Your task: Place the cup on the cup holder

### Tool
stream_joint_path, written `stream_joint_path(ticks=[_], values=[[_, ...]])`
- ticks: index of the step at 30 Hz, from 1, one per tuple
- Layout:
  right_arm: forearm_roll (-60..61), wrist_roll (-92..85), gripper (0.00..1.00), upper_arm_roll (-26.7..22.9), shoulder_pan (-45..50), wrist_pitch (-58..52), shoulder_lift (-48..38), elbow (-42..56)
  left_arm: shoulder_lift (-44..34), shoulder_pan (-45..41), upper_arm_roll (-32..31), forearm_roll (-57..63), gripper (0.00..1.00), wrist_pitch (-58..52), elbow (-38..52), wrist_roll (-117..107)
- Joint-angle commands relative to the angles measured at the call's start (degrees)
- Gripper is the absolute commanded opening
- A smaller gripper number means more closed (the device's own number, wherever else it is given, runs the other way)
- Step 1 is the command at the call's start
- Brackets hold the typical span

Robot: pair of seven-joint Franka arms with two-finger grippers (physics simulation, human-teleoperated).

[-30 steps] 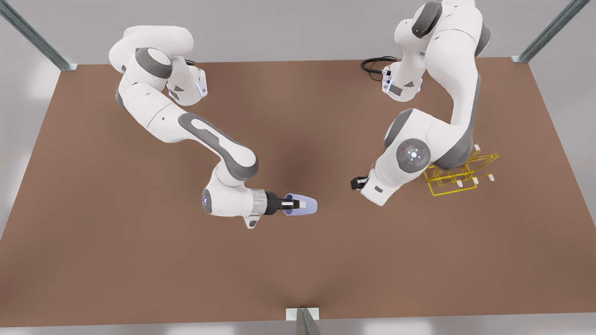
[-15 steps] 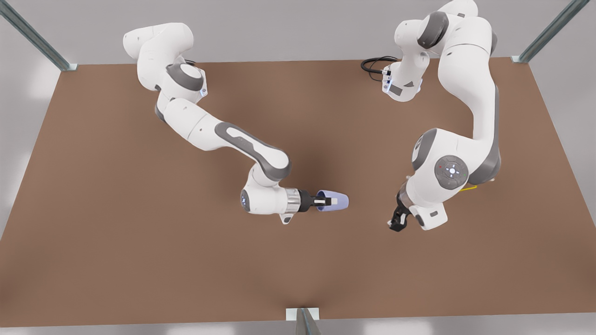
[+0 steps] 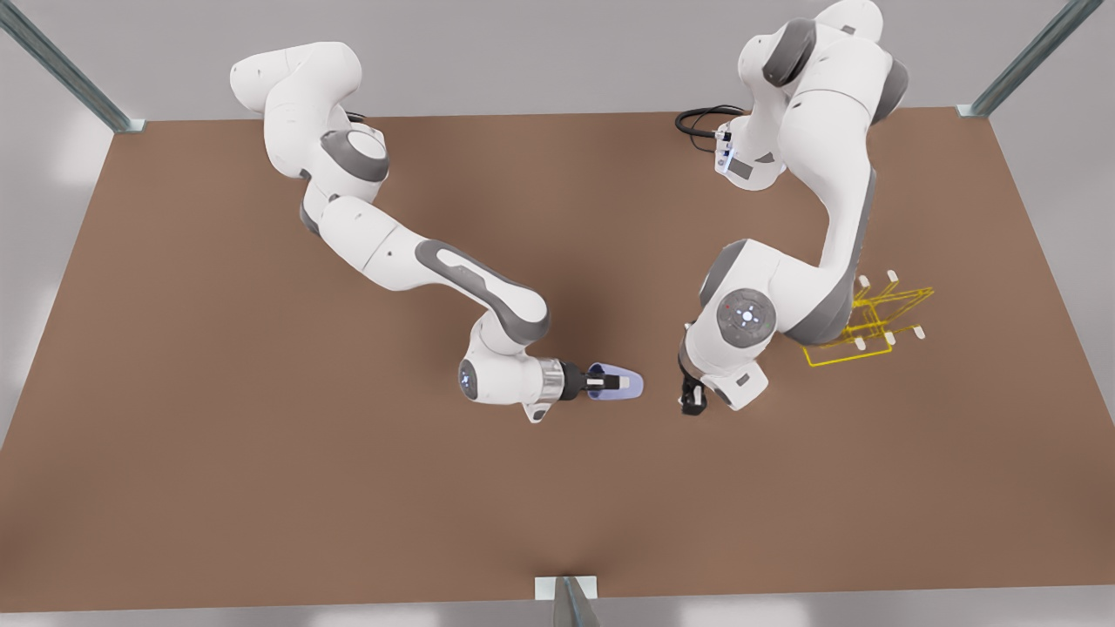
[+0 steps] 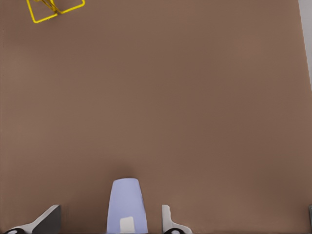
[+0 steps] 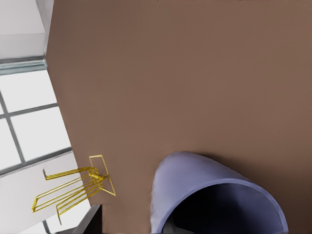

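Note:
The pale lavender cup (image 3: 625, 383) lies on its side in mid-air, base toward the front view's right. My right gripper (image 3: 608, 380), on the arm at the front view's left, is shut on its rim, one white pad outside the wall. The right wrist view looks into the cup (image 5: 195, 180) mouth. My left gripper (image 3: 692, 399) points down a short gap to the cup's right, and its fingers (image 4: 168, 222) stand open. From there the cup (image 4: 126, 200) shows close below. The yellow wire cup holder (image 3: 871, 326) (image 4: 51, 7) (image 5: 73, 187) stands on the table, partly hidden by the left arm's forearm.
The brown table (image 3: 348, 488) is bare around the cup and toward its near edge. A black cable (image 3: 697, 117) loops at the back by the left arm's base. Metal frame posts (image 3: 61, 65) rise at the far corners and a bracket (image 3: 566, 592) sits at the front edge.
The right arm carried the cup toward the front view's right, then eased slightly back. The left arm swung out over the holder, then returned, bringing its gripper close to the cup.

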Motion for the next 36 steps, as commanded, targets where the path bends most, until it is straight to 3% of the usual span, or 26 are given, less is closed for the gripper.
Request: stream_joint_path(ticks=[1, 11, 15, 21, 23, 27, 29, 31, 32, 34, 36], values=[[-0.96, -2.11, 1.00, 0.03, -0.07, -0.18, 0.06, 0.08, -0.39, -1.07, -0.13, 0.13, 1.00, 0.28, -1.74, -16.83], [-4.04, -2.11, 1.00, -0.06, -3.41, -2.38, 0.68, -1.49, 2.77, -1.68, -0.04, 1.01, 1.00, 3.71, -0.86, -16.66], [-7.02, -1.84, 1.00, 3.37, -8.68, -2.38, 0.59, -6.33, 4.62, -3.44, -0.04, 2.68, 1.00, 5.20, -0.77, -16.13], [-16.43, -1.58, 1.00, 11.19, -24.24, -2.73, 0.15, -20.04, 4.53, -5.02, -0.13, 5.93, 1.00, 16.28, -6.30, -16.04], [-21.00, -1.58, 1.00, 14.79, -34.60, -3.34, -0.11, -29.17, 1.73, -4.85, -0.65, 8.21, 1.00, 22.50, -13.50, -14.99], [-24.87, -1.58, 1.00, 19.01, -52.71, -5.63, -3.01, -42.98, 2.95, -5.64, -0.56, 8.65, 1.00, 24.72, -14.39, -13.14], [-24.69, -1.32, 1.00, 19.80, -60.09, -9.23, -8.99, -48.16, 3.47, -5.90, -0.65, 9.53, 1.00, 25.68, -14.39, -13.23], [-24.08, -2.11, 1.00, 19.02, -66.95, -20.21, -22.42, -52.12, 4.44, -6.52, -0.65, 10.15, 1.00, 26.03, -14.39, -13.23], [-24.08, -3.16, 1.00, 14.10, -67.49, -24.70, -33.41, -54.14, 4.97, -6.52, -0.65, 10.15, 1.00, 26.38, -14.13, -13.23], [-24.43, -23.27, 1.00, 2.94, -66.87, -27.52, -53.19, -57.75, 5.58, -6.52, -0.65, 10.24, 1.00, 26.91, -13.86, -13.23], [-26.71, -26.02, 1.00, -4.19, -65.03, -28.13, -62.77, -57.31, 6.37, -6.52, -0.65, 10.32, 1.00, 27.97, -13.95, -13.23]])
